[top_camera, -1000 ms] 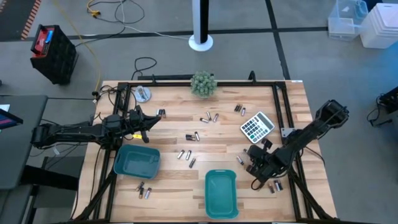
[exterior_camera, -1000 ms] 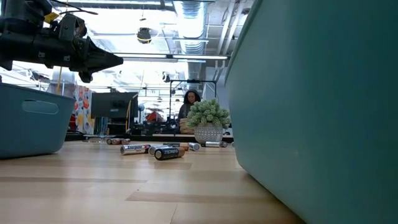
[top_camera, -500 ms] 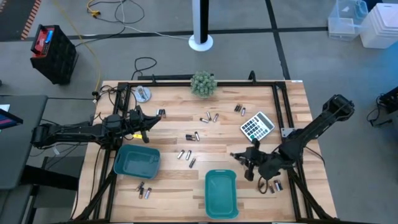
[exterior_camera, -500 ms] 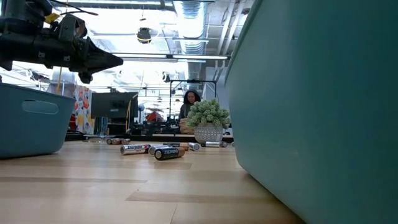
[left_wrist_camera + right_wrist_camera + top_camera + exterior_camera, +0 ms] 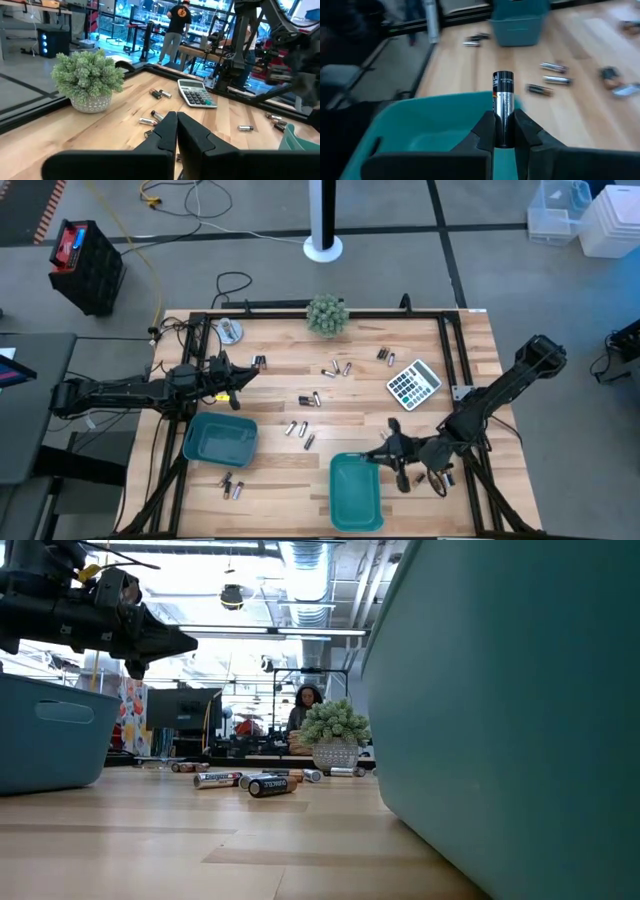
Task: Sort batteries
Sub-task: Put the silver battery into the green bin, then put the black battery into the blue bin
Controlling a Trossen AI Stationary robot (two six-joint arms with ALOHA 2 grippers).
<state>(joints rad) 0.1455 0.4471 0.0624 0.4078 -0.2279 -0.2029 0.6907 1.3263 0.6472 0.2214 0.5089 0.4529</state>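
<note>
Small cylindrical batteries (image 5: 310,400) lie scattered on their sides on the wooden table; the low view shows some (image 5: 270,783) too. My right gripper (image 5: 385,456) is at the right teal tray's (image 5: 355,492) far rim and is shut on a silvery battery (image 5: 503,107) with a dark end. My left gripper (image 5: 236,380) hovers, shut, off the table just beyond the left teal tray (image 5: 219,438); its fingers (image 5: 176,131) hold nothing. My right gripper pinches the battery's silvery lower half (image 5: 503,131) between its two fingers. The dark end (image 5: 503,79) sticks out past the fingertips. The battery is lifted clear, over the teal tray's rim (image 5: 445,102).
A grey calculator (image 5: 413,383) lies toward the table's far right, a small potted plant (image 5: 327,314) at the far edge. More batteries lie near the right edge (image 5: 440,478) and in front of the left tray (image 5: 232,487). A black frame rims the table. People stand in the room behind.
My right gripper has moved toward the table's left and near edge, from the spot in front of the calculator to the right teal tray's far rim, turning as it went. The left arm has stayed put.
</note>
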